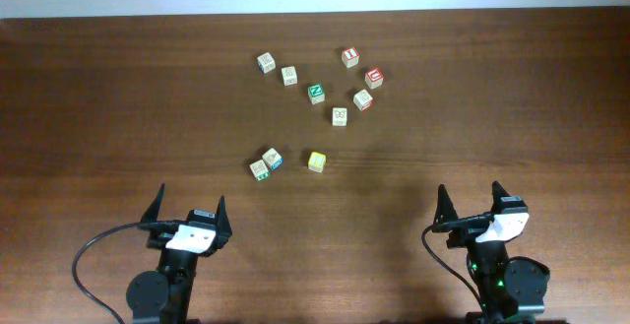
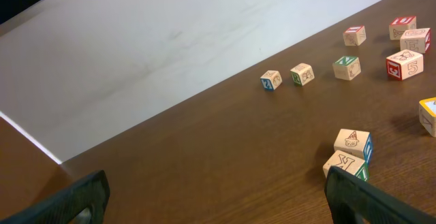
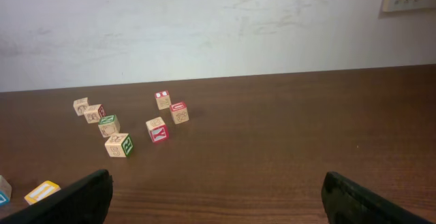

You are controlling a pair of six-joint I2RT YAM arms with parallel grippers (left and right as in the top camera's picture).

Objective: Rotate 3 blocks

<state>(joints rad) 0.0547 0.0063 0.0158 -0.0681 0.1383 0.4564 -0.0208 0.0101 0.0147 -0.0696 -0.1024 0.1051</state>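
Observation:
Three blocks lie together in the middle of the table: a yellow-faced block (image 1: 316, 161), a blue-marked block (image 1: 273, 158) and a pale block with greenish markings (image 1: 259, 169) touching it. My left gripper (image 1: 189, 211) stands open near the front edge, below and left of them. In the left wrist view the blue-marked block (image 2: 353, 144) and the pale block (image 2: 343, 163) sit just beyond the right finger (image 2: 368, 200), with the yellow block (image 2: 429, 114) at the frame's edge. At the front right my right gripper (image 1: 471, 204) is open and empty; its view shows the yellow block (image 3: 42, 191) at lower left.
Further back lie a bright green-faced cube (image 1: 316, 93), three red-marked cubes (image 1: 373, 77), two pale cubes (image 1: 289, 75) at the back left and one (image 1: 340, 116) behind the yellow block. A white wall (image 3: 204, 26) rises past the table's far edge.

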